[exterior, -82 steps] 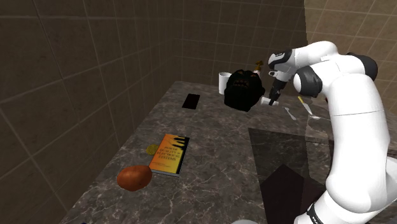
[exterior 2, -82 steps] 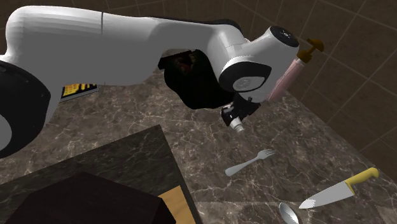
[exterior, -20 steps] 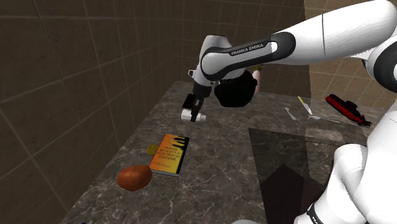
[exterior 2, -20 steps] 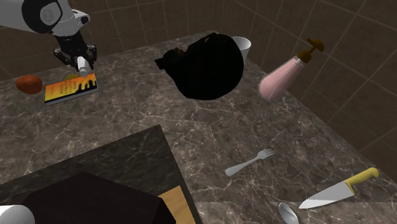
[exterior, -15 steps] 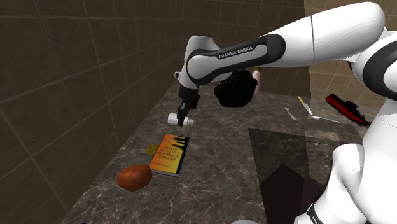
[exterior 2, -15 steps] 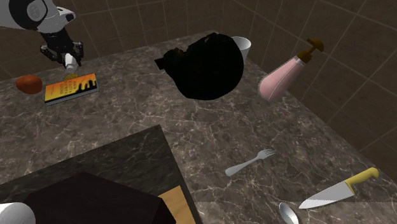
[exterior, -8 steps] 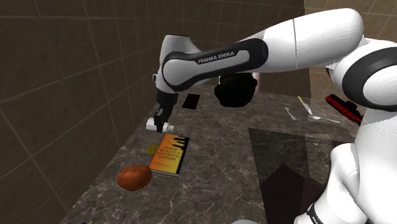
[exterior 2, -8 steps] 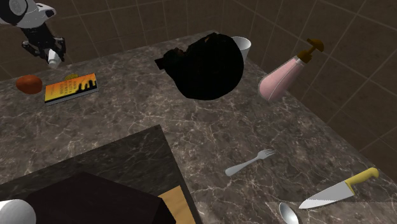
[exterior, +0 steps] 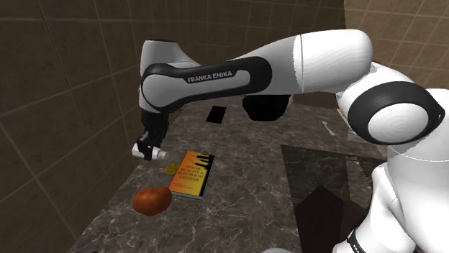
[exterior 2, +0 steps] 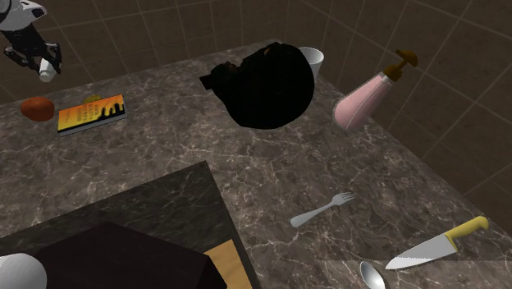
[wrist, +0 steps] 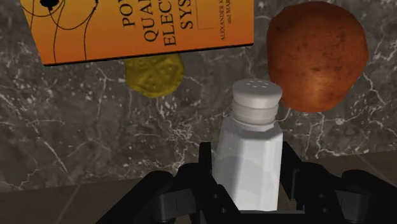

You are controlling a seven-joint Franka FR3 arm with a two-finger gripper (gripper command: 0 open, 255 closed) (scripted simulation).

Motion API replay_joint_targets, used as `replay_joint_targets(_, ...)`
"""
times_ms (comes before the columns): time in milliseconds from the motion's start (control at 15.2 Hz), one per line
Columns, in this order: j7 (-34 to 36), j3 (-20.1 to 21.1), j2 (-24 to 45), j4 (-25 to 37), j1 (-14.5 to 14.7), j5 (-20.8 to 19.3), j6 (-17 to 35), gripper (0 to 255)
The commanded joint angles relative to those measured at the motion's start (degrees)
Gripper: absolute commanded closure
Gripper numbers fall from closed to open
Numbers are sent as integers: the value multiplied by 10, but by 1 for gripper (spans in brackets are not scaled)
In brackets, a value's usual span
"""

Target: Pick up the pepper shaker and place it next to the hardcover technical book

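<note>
As we judge it, the pick is done and we are at the placing step. In the shoulder view the gripper (exterior: 147, 149) hangs above the marbled counter (exterior: 245, 180) close to the tiled wall. It has the pepper shaker (exterior: 160, 154) clasped crosswise, the white ends sticking out on either side. The orange book (exterior: 192, 174) lies just to that view's right of the shaker and lower, with a brown round thing (exterior: 152, 200) near the book's closer end.

In the second exterior view, we see the gripper (exterior 2: 34, 57) at the far upper left, with the shaker's pale end (exterior 2: 47, 72) below it. It is off the counter, above and beyond the book (exterior 2: 92, 113).

In the wrist view, our two black fingers (wrist: 205, 162) are closed onto the shaker's faceted body (wrist: 251, 159), one on each flank, and its perforated cap points away from the hand. Beyond the cap lie a yellow disc (wrist: 154, 73), the book's edge (wrist: 146, 28) and the brown round thing (wrist: 316, 54).

Next, we think, comes a lowering onto bare counter beside the book, clear of the disc and the brown thing, with the shaker brought upright before the fingers part.
</note>
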Motion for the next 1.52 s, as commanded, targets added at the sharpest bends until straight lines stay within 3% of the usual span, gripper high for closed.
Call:
replay_joint_targets(0,22,5,35,58,10,-2,-21,255)
replay_joint_targets(66,40,9,74,120,17,-4,-42,255)
replay_joint_targets(1452,20,15,110,15,19,9,97,255)
